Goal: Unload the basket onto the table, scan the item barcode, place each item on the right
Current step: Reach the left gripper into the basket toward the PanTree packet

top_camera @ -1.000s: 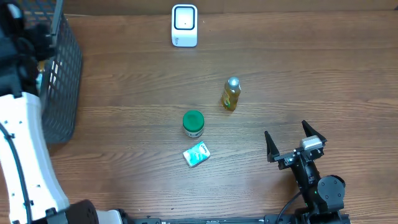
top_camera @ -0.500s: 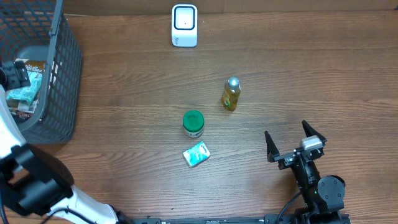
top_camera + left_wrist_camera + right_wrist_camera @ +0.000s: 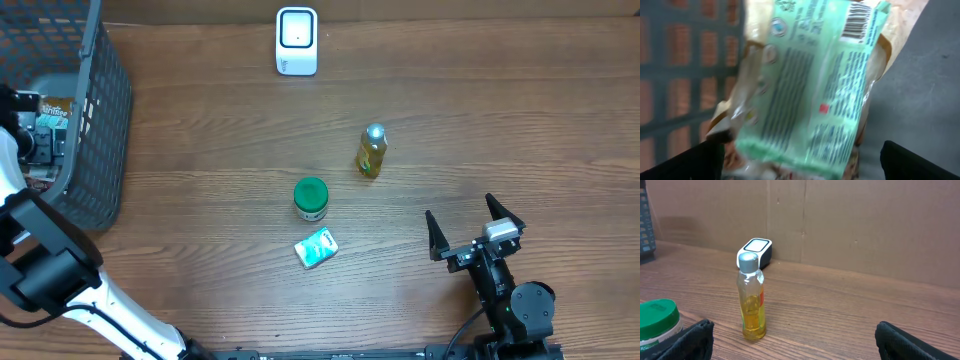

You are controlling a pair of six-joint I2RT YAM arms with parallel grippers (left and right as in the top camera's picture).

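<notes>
- Two grippers are in sight, both with their jaws spread wide and neither gripping anything
- left gripper (image 3: 810, 162) hangs inside the dark grey mesh basket (image 3: 100, 110) at the far left corner of the brown wooden table (image 3: 500, 100)
- from its wrist camera, a pale green printed packet (image 3: 805, 90) fills the picture between the two dark fingers (image 3: 700, 160); whether they touch it I cannot tell, the picture being blurred
- this packet lies on top of brownish wrappers in the basket, with its black barcode (image 3: 860, 22) facing up at the end furthest from the fingers
- right gripper (image 3: 468, 228) is held up level near the near right corner of the table, well apart from everything else
- white box-shaped scanner (image 3: 297, 40) stands at the middle of the far edge
- clear plastic bottle of yellow liquid with a silver cap (image 3: 370, 152) stands upright near the centre of the table, between the scanner and the right gripper
- round jar with a green lid (image 3: 311, 198) stands upright, nearer the front edge and to the left of the bottle
- small mint-green sachet (image 3: 317, 247) lies flat just beside the jar, on its near side, not touching it
</notes>
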